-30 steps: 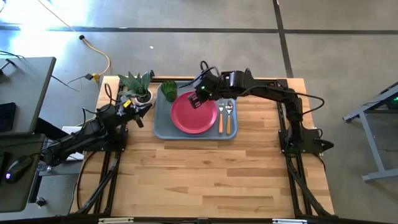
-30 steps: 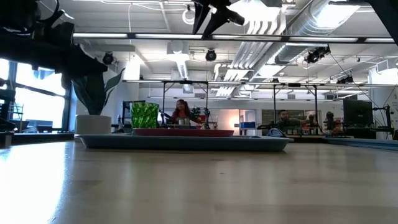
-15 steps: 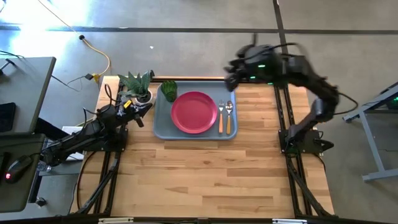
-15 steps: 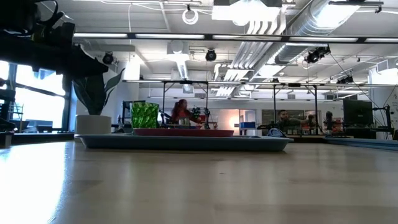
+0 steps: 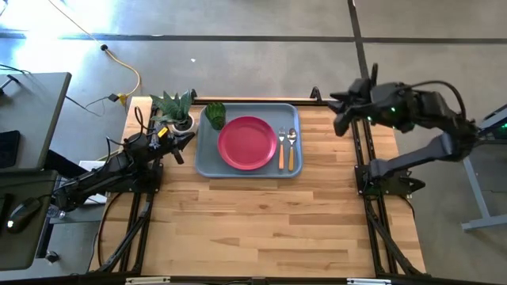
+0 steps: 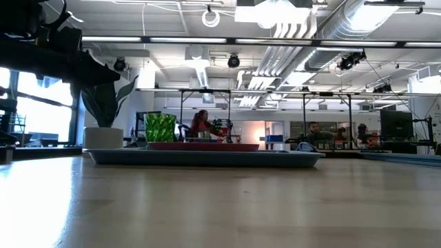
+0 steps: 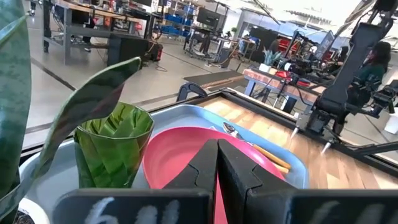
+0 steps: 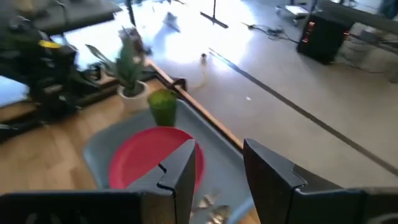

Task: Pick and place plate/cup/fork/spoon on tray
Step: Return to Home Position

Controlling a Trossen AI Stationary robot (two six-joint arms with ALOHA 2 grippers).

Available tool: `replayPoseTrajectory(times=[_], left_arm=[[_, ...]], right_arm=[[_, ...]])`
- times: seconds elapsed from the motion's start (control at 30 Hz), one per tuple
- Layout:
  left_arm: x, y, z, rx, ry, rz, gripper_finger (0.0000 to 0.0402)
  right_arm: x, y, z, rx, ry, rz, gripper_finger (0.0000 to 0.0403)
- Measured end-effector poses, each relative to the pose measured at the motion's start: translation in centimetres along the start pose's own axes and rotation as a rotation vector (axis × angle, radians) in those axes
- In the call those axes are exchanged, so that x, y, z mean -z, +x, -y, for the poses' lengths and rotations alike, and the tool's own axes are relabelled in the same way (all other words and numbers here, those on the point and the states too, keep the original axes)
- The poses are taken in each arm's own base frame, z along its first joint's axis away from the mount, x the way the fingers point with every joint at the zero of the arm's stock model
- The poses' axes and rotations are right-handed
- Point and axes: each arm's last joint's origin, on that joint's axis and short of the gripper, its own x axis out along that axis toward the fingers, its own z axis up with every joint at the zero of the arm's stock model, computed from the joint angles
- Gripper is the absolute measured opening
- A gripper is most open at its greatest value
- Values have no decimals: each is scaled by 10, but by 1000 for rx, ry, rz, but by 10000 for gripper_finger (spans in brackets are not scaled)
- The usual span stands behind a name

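The light blue-grey tray (image 5: 207,162) lies at the table's far middle. On it rest the pink-red plate (image 5: 247,142), the dark green cup (image 5: 215,115) at its far left corner, and the fork (image 5: 281,149) and spoon (image 5: 291,147) side by side at its right. My right gripper (image 5: 342,120) hangs open and empty above the table's far right edge. My left gripper (image 5: 179,145) is shut and empty at the table's left edge, beside the tray; in its wrist view the shut fingers (image 7: 217,171) point at the plate (image 7: 180,155) and cup (image 7: 115,149).
A green leafy plant in a white pot (image 5: 176,111) stands at the table's far left corner, beside the tray and my left gripper. The wooden table's near half (image 5: 261,229) is bare. People stand in the room beyond the table.
My right gripper has drawn back from above the plate toward the table's right edge, rising, and now hangs over the far right edge. The plate, cup, fork and spoon have stayed where they were on the tray.
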Motion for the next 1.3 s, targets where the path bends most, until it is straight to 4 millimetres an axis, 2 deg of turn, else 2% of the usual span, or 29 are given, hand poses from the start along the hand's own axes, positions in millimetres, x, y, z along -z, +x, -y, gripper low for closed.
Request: replayPoseTrajectory(times=[0.27,0.67,1.03,1.3], left_arm=[[0,0,0,0,0,0,3],[0,0,0,0,0,0,3],[0,0,0,0,0,0,3],[0,0,0,0,0,0,3]], right_arm=[[66,2,12,-238,68,84,126],[157,30,10,-576,141,204,126],[232,58,11,-694,184,272,126],[271,73,10,-756,237,304,126]])
